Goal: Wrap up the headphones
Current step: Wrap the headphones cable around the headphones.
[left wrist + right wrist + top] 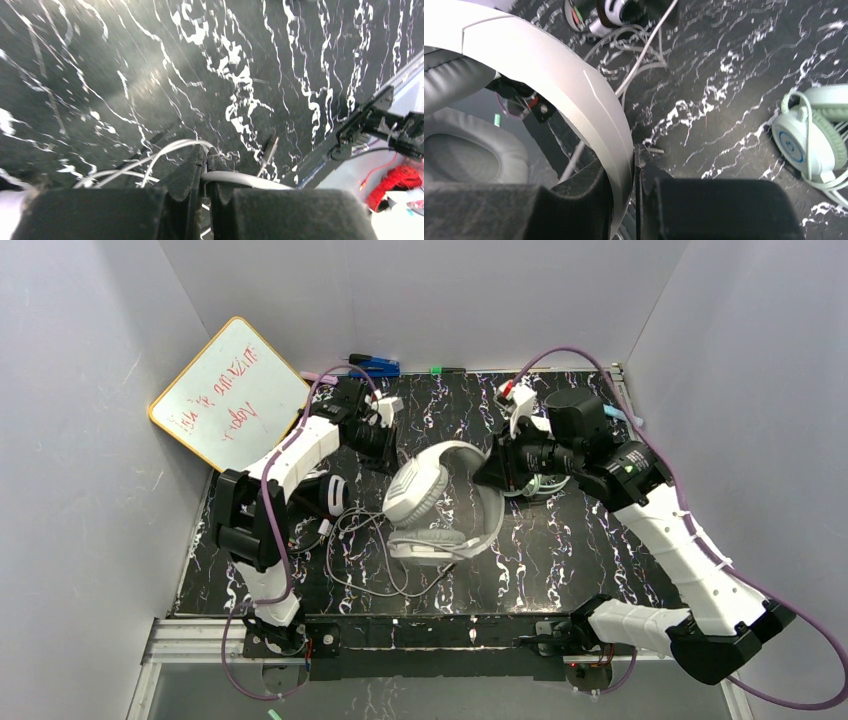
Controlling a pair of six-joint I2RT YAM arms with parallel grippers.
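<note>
The light grey headphones (440, 505) hang in the air over mid-table, headband arching up. My right gripper (495, 475) is shut on that headband (549, 65), which runs between the jaws of the right gripper (635, 165). Its grey cable (360, 555) lies in loose loops to the left. My left gripper (206, 162) is shut on this cable (250, 179), away from the plug (270, 150); from above the left gripper (383, 450) sits behind the ear cups. The black-and-white headphones (330, 495) lie beside the left arm. The mint-green headphones (809, 145) rest under the right arm (545, 485).
A whiteboard (230, 390) with red writing leans in the back left corner. Blue markers (375, 365) and a green one (445, 370) lie along the back wall. Grey walls enclose the black marbled table (560, 560) on three sides.
</note>
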